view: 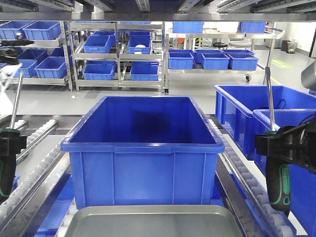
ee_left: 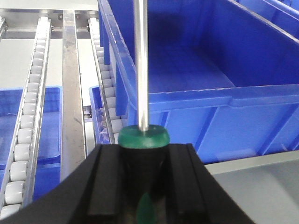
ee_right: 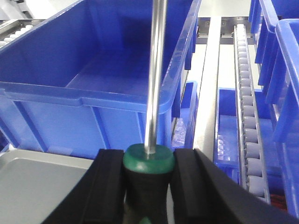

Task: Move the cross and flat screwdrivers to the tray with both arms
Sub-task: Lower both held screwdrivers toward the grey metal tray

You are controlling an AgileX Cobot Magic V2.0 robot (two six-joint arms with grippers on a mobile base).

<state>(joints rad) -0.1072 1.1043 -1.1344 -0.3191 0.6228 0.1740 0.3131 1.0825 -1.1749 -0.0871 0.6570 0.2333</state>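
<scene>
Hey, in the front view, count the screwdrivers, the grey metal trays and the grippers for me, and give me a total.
Screwdrivers: 2 (left screwdriver, right screwdriver)
Grey metal tray: 1
Grippers: 2 (left gripper, right gripper), each holding a screwdriver
Total: 5

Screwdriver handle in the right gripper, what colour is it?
Black with green patches and a green collar; the handle shows best in the exterior front-facing view.

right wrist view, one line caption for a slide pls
Right gripper clamps a screwdriver, shaft up, facing a blue bin, grey tray alongside.
</scene>
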